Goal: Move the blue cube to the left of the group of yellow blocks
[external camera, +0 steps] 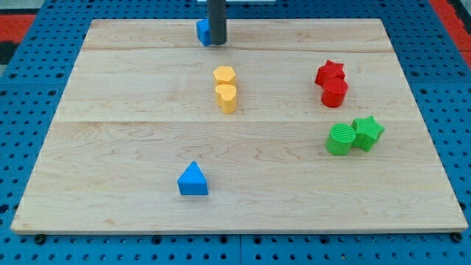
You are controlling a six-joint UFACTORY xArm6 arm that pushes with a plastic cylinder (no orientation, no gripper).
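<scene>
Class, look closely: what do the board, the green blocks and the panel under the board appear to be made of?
Board: pale wood, matte, with grain and plank seams. Green blocks: probably plastic, with fine ridges, perhaps 3D-printed. Panel: blue pegboard with rows of holes; material unclear.

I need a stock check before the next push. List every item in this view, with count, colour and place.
blue cube: 1, blue, top edge of the board, partly hidden behind the rod
blue triangular block: 1, blue, lower left of centre
yellow blocks: 2, yellow, touching, upper centre
red blocks: 2, red, touching, upper right; the upper one star-shaped
green blocks: 2, green, touching, right of centre; the right one star-shaped
wooden board: 1, light wood, fills the view
pegboard surface: 1, blue, around the board
my tip: 1, dark rod, against the blue cube's right side
</scene>
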